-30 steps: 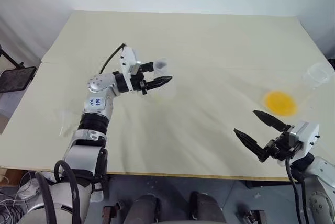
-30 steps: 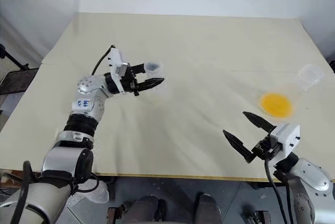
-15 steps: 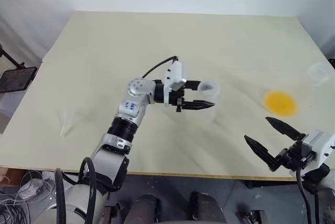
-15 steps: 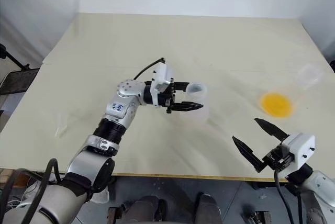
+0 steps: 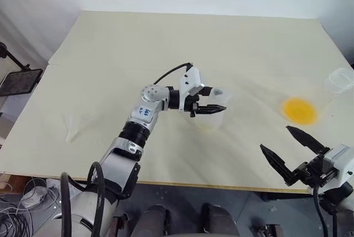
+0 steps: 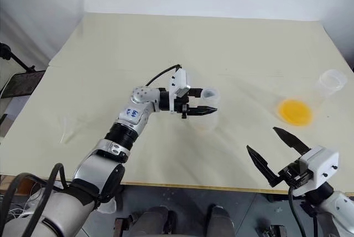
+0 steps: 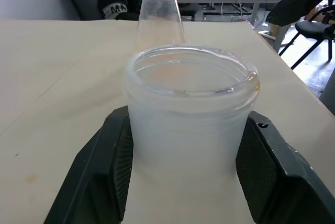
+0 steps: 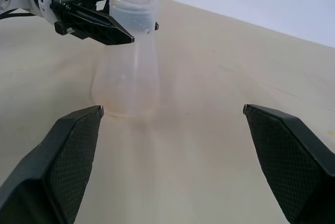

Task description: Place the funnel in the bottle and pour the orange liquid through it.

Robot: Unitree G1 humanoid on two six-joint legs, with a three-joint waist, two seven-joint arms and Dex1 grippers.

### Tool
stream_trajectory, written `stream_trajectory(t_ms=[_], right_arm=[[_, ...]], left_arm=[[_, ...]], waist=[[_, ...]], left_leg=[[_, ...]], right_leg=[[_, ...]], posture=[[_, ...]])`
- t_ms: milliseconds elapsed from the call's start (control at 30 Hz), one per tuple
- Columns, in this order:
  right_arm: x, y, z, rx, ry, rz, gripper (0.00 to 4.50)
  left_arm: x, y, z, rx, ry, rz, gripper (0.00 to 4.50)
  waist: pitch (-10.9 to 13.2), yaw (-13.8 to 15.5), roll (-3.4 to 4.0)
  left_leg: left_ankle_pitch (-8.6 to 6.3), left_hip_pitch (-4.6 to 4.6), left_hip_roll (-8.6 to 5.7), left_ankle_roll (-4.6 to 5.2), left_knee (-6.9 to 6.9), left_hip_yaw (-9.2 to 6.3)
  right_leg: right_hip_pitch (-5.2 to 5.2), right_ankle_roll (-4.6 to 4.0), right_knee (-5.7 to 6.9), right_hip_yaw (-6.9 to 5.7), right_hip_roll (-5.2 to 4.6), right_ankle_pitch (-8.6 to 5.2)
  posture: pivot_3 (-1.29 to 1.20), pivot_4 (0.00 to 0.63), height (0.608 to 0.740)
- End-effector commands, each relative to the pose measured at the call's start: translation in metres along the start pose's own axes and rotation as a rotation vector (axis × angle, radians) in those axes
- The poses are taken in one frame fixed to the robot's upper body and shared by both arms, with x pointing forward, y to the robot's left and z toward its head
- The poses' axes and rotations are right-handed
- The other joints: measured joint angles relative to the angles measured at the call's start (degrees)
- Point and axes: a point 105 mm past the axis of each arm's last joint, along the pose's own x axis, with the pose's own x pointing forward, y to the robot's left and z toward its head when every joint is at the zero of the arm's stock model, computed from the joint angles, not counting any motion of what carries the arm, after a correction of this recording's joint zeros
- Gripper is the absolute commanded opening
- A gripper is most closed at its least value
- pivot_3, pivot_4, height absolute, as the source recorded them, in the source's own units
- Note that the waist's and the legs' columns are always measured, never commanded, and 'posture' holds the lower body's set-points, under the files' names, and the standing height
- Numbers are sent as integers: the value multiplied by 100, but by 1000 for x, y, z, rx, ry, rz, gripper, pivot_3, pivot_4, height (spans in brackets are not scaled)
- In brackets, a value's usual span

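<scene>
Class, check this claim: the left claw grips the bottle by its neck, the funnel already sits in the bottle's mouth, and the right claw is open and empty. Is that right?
One error: the funnel is not in the bottle; it lies on the table far to the robot's left, as the left eye view shows. The left claw does grip the bottle's neck, and the right claw is open and empty.

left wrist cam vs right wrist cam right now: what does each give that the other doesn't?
Left wrist view: a close look into the bottle's open mouth between the left fingers, the larger flask's neck standing behind it, and chairs and desks beyond the table.
Right wrist view: the bottle's whole body down to its wide base at the table surface, and the right fingers spread wide open with nothing between them.
Both: the bottle, the left fingers shut on its neck, and the pale table.
</scene>
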Motion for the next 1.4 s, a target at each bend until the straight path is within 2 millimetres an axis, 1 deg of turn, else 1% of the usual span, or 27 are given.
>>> stream_trajectory(t_ms=[33, 100, 167, 233, 267, 367, 467, 533, 600, 700, 833, 967, 1067, 1100, 1233, 1333, 1400], right_arm=[[1, 2, 10, -33, -23, 7, 4500], [1, 1, 11, -33, -31, 5, 4500], [2, 1, 11, -34, -33, 12, 4500], [3, 0, 11, -40, -34, 18, 4500], [4, 0, 11, -42, -36, 19, 4500], [4, -2, 12, -45, -40, 23, 4500], [6, -5, 13, -52, -41, 39, 4500], [8, -8, 13, -55, -40, 50, 4500], [11, -11, 13, -59, -39, 63, 4500], [13, -14, 13, -64, -38, 82, 4500], [17, -18, 12, -68, -34, 113, 4500], [22, -22, 12, -68, -32, 145, 4500], [27, -25, 12, -66, -30, 179, 4500], [29, -26, 12, -64, -31, 188, 4500], [36, -29, 10, -53, -26, 234, 4500], [38, -30, 9, -42, -17, 258, 4500], [41, -30, 7, -31, -14, 287, 4500]], left_arm=[[0, 0, 11, 30, -36, -7, 2351], [0, 1, 11, 16, -40, -1, 3079], [0, 1, 11, -5, -39, -7, 3608], [-2, 1, 14, -28, -51, -9, 4345], [-4, 1, 15, -32, -53, -11, 4459], [-10, 0, 19, -33, -52, -17, 4459], [-24, 0, 25, -56, -49, -15, 4459], [-31, -2, 25, -59, -35, -17, 4459], [-39, -1, 26, -68, -19, 1, 4459], [-50, 5, 33, -84, -13, 56, 4459], [-70, 7, 37, -82, 16, 112, 4459], [-90, 7, 45, -53, 9, 183, 4459], [-106, 2, 50, -20, 12, 211, 4459], [-113, 1, 50, -20, 16, 234, 4459], [-153, -11, 50, -24, 4, 345, 4459], [-178, -22, 44, -12, 21, 417, 4459], [-207, -32, 35, -18, 24, 515, 4459]], waist=[[0, 6, 0], [0, 11, 0], [0, 6, 0], [0, -4, 0], [0, -6, 0], [0, -6, 0], [0, -18, 1], [0, -26, 1], [-1, -28, 1], [0, -6, 0], [-1, -21, 1], [-1, -42, 2], [-2, -56, 3], [-1, -53, 2], [-2, -138, 4], [-2, -162, 4], [-2, -164, 4]], left_leg=[[0, 0, -1, 0, 1, 0], [0, 0, -1, 1, 2, 0], [0, 0, -1, 1, 1, 0], [0, 0, -1, 1, 1, 1], [0, 0, -1, 1, 1, 1], [0, 0, -1, 1, 1, 1], [0, 0, 0, 1, 1, 1], [0, 1, 1, 1, 1, 0], [1, 2, 1, 1, 2, -1], [0, 2, 0, 1, 4, -2], [0, 2, 0, 0, 3, -5], [0, 4, 1, 0, 3, -5], [0, 4, 2, 0, 3, -7], [0, 5, 2, 0, 3, -8], [-1, 7, 3, -2, 1, -11], [-1, 8, 4, -3, -1, -17], [-1, 8, 4, -3, -1, -17]], right_leg=[[0, 0, 0, 1, 0, 0], [0, 0, 0, 1, 0, 0], [0, 0, 0, 1, 0, 0], [0, 0, 1, 1, 0, 0], [0, 0, 1, 1, 0, 0], [0, 0, 1, 1, 0, 0], [0, 0, 1, 3, 0, 0], [0, 0, 3, 4, 1, 0], [0, 0, 5, 4, 1, 0], [0, 0, 5, 5, 1, 0], [0, 0, 8, 6, 0, 0], [0, 0, 8, 8, 0, 0], [0, 0, 8, 9, 0, 0], [0, 0, 10, 9, 0, 0], [0, 0, 9, 12, -2, 0], [0, -1, 10, 12, -2, 0], [1, -1, 10, 13, -3, 0]], posture=[[0, 150, 740], [0, 150, 740], [0, 150, 740], [0, 150, 740], [0, 150, 740], [0, 150, 740], [0, 150, 740], [0, 150, 740], [0, 150, 740], [0, 150, 740], [0, 150, 740], [0, 150, 740], [0, 150, 740], [0, 150, 740], [0, 150, 740], [0, 150, 740], [0, 150, 740]])
